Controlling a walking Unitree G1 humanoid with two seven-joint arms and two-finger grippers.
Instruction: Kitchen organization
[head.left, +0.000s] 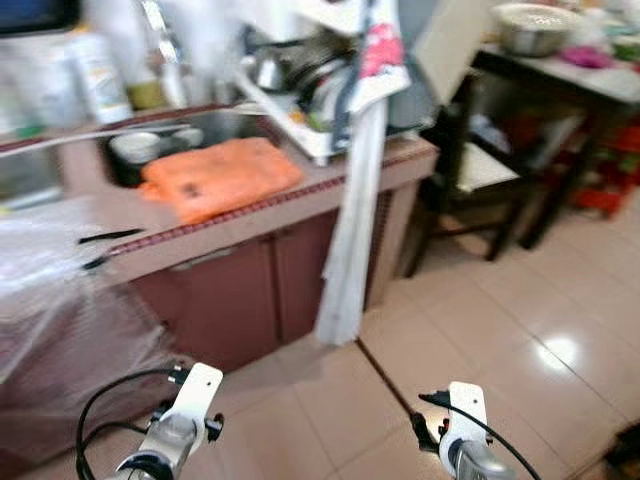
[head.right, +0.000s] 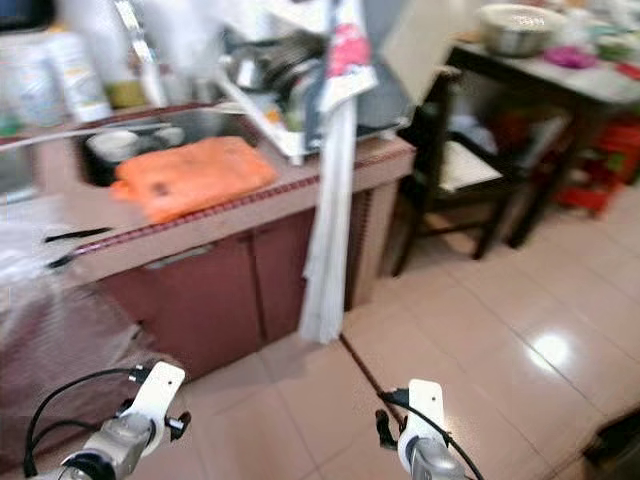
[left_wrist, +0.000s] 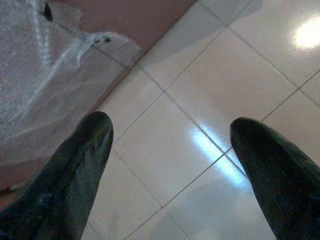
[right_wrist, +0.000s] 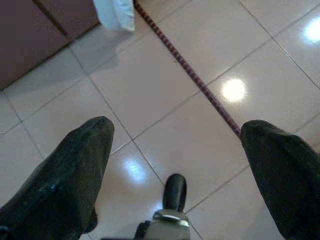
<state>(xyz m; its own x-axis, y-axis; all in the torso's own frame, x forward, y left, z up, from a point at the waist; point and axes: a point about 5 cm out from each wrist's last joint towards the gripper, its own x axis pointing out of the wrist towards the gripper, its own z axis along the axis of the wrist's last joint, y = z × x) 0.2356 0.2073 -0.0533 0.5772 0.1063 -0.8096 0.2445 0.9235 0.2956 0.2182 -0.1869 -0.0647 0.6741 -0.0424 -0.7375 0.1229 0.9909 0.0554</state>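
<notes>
A pink kitchen counter (head.left: 250, 215) stands ahead, blurred. On it, beside the sink (head.left: 170, 140), lies an orange cloth (head.left: 222, 176). A dish rack (head.left: 300, 85) full of dishes sits at the counter's right end, and a long white towel (head.left: 350, 230) hangs down over its front. My left arm (head.left: 185, 420) and right arm (head.left: 462, 425) hang low over the tiled floor. My left gripper (left_wrist: 170, 125) is open above bare tiles, close to a plastic sheet (left_wrist: 40, 75). My right gripper (right_wrist: 177, 127) is open too, with nothing between its fingers.
Clear plastic sheeting (head.left: 50, 270) drapes the counter's left part. At the right stand a dark chair (head.left: 470, 170) and a table (head.left: 590, 80) carrying a metal bowl (head.left: 530, 25). Bottles (head.left: 95, 70) line the back of the counter. A dark red floor strip (right_wrist: 200, 85) crosses the tiles.
</notes>
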